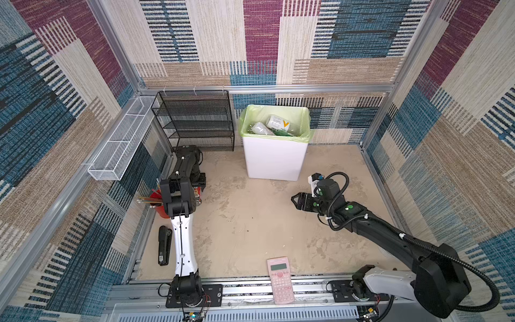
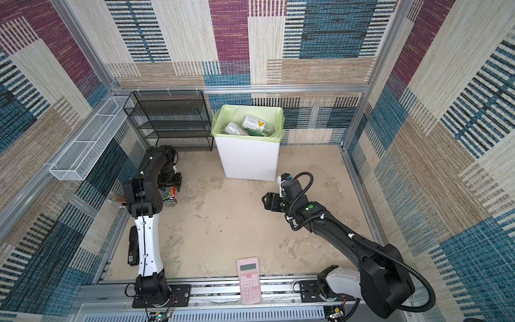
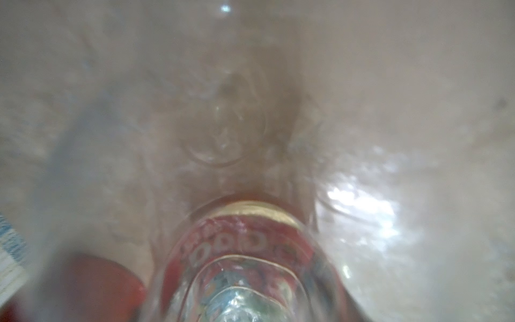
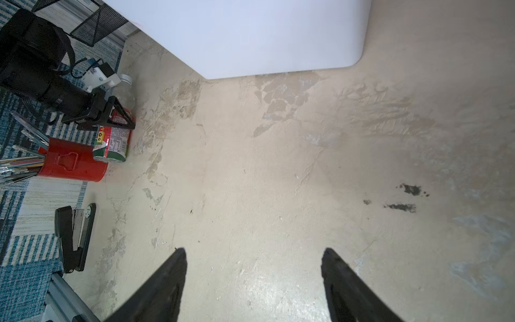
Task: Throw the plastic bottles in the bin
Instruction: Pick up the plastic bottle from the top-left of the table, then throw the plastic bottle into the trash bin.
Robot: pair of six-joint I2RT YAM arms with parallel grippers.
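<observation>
step in hand: the pick-up of a red-labelled bottle [image 4: 111, 145]; judged to be the grasp itself, with the carry not yet begun
bottle's place: left of the frame in the right wrist view, just beside the red pencil cup [image 4: 72, 161]; clear body, white cap, red-and-green label; whether it rests on the worktop [image 1: 250, 223] or is just off it i cannot tell
left jaws: set either side of the bottle's label, towards its capped end; whether they already press it firmly i cannot tell
right jaws: spread apart with nothing between them, above bare worktop right of centre in both top views
bin [image 1: 274, 159]: upper centre of the frame in both top views, well apart from the bottle; at least two bottles [image 1: 278, 122] lie inside on the green liner [image 1: 245, 122]
progress: judged near the end; no other loose bottle shows on the worktop
next move calls for: a sure grip on the label; a lift clear of the pencil cup without knocking it; a swing towards upper centre until above the bin's rim; then release
risk: the thin clear plastic may buckle or slip; the pencil cup stands close enough to be nudged
</observation>
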